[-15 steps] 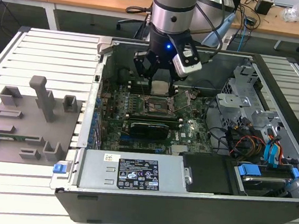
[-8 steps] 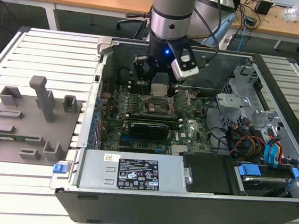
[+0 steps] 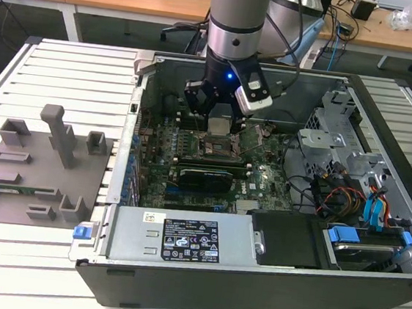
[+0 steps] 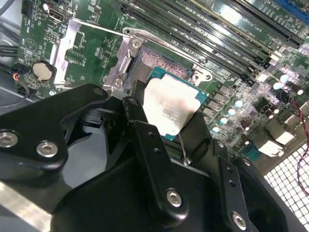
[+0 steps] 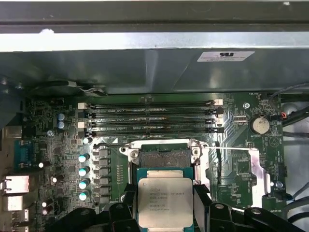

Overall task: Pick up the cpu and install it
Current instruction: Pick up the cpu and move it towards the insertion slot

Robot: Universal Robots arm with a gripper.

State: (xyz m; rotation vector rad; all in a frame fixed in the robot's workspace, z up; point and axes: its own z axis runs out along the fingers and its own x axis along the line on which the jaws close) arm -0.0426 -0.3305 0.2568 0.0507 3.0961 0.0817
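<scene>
Hand (image 3: pixel 217 123) of the arm I am running, at upper centre of the exterior view, reaches down into the open dark metal computer case (image 3: pixel 251 286). Its black fingers (image 4: pixel 145 135) are closed on two opposite edges of the cpu (image 4: pixel 171 108), a small flat square chip with a silver-white metal top and a thin green rim. In both wrist views the chip sits level in that grip, above the green motherboard (image 5: pixel 58 159) and just beside the dark square socket with its raised metal frame (image 5: pixel 164 155), overlapping the socket's near edge. I cannot tell whether chip and socket touch. The socket stands open, its contact field bare. Four long black memory slots (image 5: pixel 149 116) run along the socket's far side, and a round silver coin battery (image 5: pixel 259 125) lies near them. On the exterior view's left, right beside the case, a flat grey tray (image 3: pixel 49 175) with upright grey plastic blocks (image 3: pixel 59 135) rests on the white slatted surface (image 3: pixel 52 72).
</scene>
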